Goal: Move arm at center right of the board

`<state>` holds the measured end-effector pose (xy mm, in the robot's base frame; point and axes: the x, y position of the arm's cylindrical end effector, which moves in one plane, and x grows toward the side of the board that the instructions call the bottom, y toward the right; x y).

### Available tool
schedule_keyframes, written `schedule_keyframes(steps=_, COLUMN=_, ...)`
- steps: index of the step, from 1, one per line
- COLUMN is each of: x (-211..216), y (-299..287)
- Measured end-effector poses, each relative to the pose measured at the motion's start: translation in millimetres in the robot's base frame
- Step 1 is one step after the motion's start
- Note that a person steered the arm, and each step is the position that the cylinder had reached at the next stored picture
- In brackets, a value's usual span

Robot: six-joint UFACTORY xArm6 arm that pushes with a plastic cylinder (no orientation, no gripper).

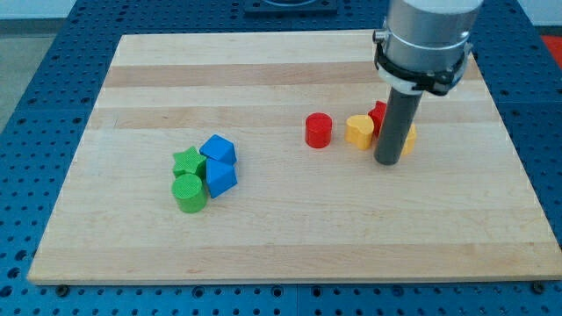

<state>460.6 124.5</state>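
Arm (428, 35) cut off by the view's top, red block (378, 115) half hidden behind the rod, shape unclear, yellow block (410, 140) barely peeking out.

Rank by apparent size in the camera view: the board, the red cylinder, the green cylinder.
1. The board, by far.
2. The green cylinder; it is nearer.
3. The red cylinder.
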Motion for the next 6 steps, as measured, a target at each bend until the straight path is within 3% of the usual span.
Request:
schedule_keyframes(steps=4, x=-8, y=75)
schedule_keyframes(steps=6, x=-14, y=173)
